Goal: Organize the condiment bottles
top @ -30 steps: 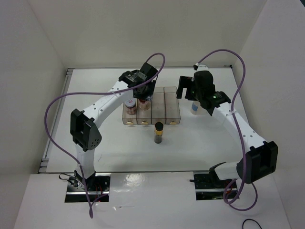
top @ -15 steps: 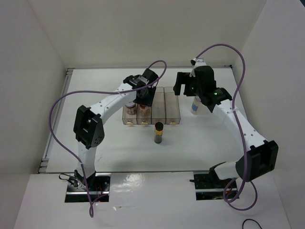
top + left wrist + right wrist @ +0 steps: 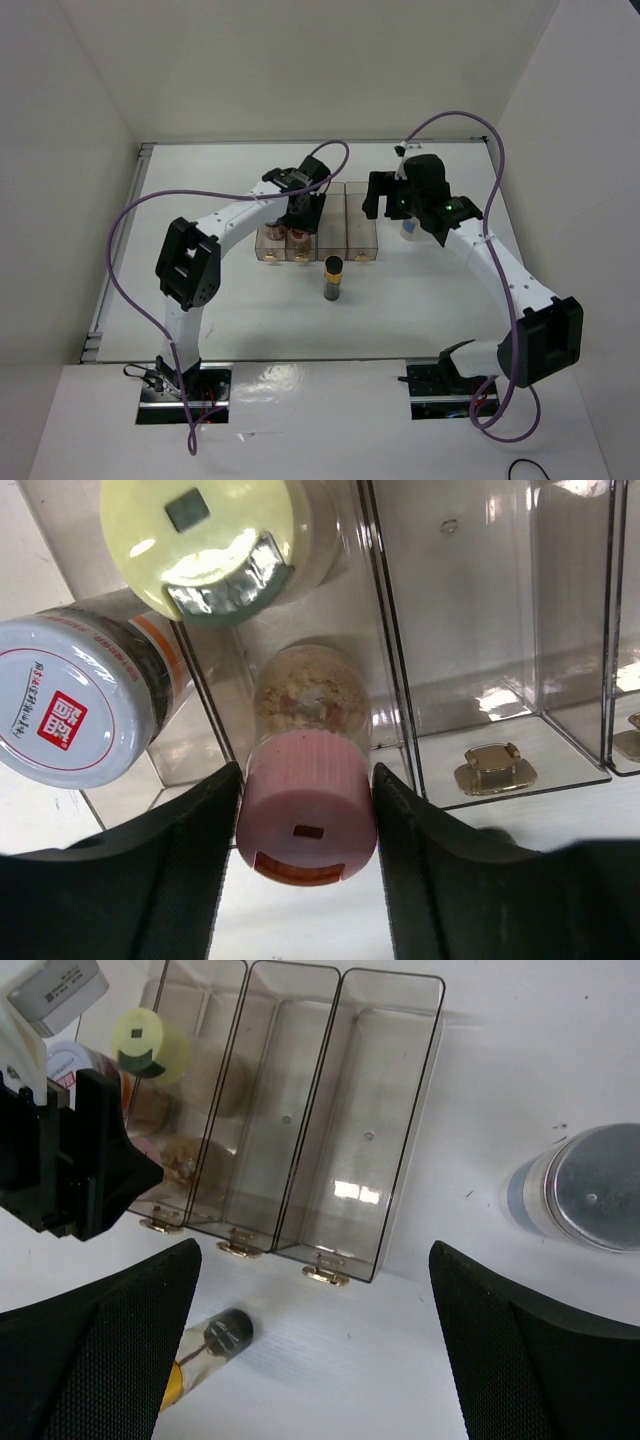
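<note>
Pink-lidded jar (image 3: 307, 780) has its lid loosely between the fingers of the left gripper (image 3: 307, 815), in the rack (image 3: 437, 1020) compartment shared with the yellow-green-lidded jar (image 3: 195, 535), at that jar's 6 o'clock. The right gripper (image 3: 312, 1260) is spread wide. The grey-capped jar (image 3: 580, 1190) is seen at the rack's 3 o'clock.

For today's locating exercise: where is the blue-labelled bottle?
In the right wrist view the blue-labelled bottle stands on the table, right of the clear rack, apart from it.
</note>
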